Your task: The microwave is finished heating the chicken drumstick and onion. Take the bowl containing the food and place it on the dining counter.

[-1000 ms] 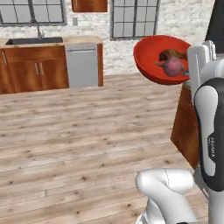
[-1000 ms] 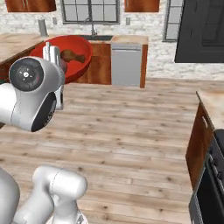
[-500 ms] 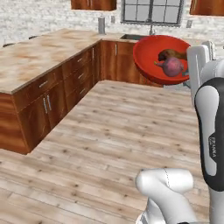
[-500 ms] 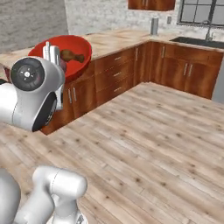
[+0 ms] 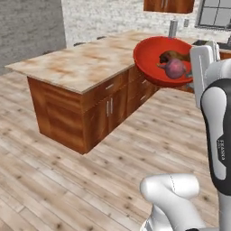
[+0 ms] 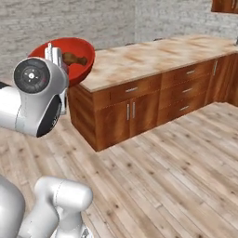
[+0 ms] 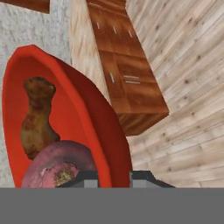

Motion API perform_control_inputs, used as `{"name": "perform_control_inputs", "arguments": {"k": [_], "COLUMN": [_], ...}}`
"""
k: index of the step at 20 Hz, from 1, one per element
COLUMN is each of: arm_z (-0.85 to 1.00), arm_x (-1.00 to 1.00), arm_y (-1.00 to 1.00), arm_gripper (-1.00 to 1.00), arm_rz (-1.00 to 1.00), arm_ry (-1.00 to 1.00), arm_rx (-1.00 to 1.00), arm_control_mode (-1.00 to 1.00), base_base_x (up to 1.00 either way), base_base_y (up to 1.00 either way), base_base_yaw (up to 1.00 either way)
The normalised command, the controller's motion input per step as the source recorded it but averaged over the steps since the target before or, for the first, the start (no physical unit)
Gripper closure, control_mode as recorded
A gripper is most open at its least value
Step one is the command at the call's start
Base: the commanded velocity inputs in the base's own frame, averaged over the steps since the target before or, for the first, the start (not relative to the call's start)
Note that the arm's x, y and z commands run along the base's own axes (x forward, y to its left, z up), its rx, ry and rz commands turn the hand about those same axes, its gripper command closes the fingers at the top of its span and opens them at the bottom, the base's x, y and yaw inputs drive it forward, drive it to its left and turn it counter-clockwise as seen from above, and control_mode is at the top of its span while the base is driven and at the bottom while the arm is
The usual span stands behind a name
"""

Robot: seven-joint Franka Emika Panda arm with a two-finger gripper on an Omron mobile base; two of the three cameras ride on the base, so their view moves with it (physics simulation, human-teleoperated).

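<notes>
grip: the gripper [image 7: 113, 176] is pinched tight on the rim of the bowl [image 5: 155, 58], one fingertip either side of the wall. That one thin edge hold is all that carries it.
bowl: up in the air off the arm, tipped a bit, not over the dining counter [image 5: 85, 63] yet. The counter sits around 9 o'clock of it in the left base view.
food: chicken drumstick [image 7: 37, 116] and onion [image 7: 59, 168] both inside, touching.
slip risk: I'd guess the bowl could pivot in that pinch if the base jolts.
spill risk: the round onion probably rolls out first if the tilt grows.
bump risk: coming in low, the bowl could clip the counter edge.
</notes>
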Motion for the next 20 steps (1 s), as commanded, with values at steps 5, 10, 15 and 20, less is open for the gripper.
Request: {"name": "perform_control_inputs", "arguments": {"k": [5,10,15,20], "arm_z": [0.0,0.0,0.0,0.0], "arm_x": [0.0,0.0,0.0,0.0], "arm_y": [0.0,0.0,0.0,0.0], "arm_gripper": [1.0,1.0,1.0,1.0], "arm_rz": [0.0,0.0,0.0,0.0], "arm_ry": [0.0,0.0,0.0,0.0], "arm_rx": [0.0,0.0,0.0,0.0], "arm_control_mode": [1.0,1.0,1.0,1.0], "base_base_x": [1.0,1.0,1.0,1.0], "base_base_y": [1.0,1.0,1.0,1.0], "base_base_yaw": [0.05,-0.12,-0.21,-0.24]}}
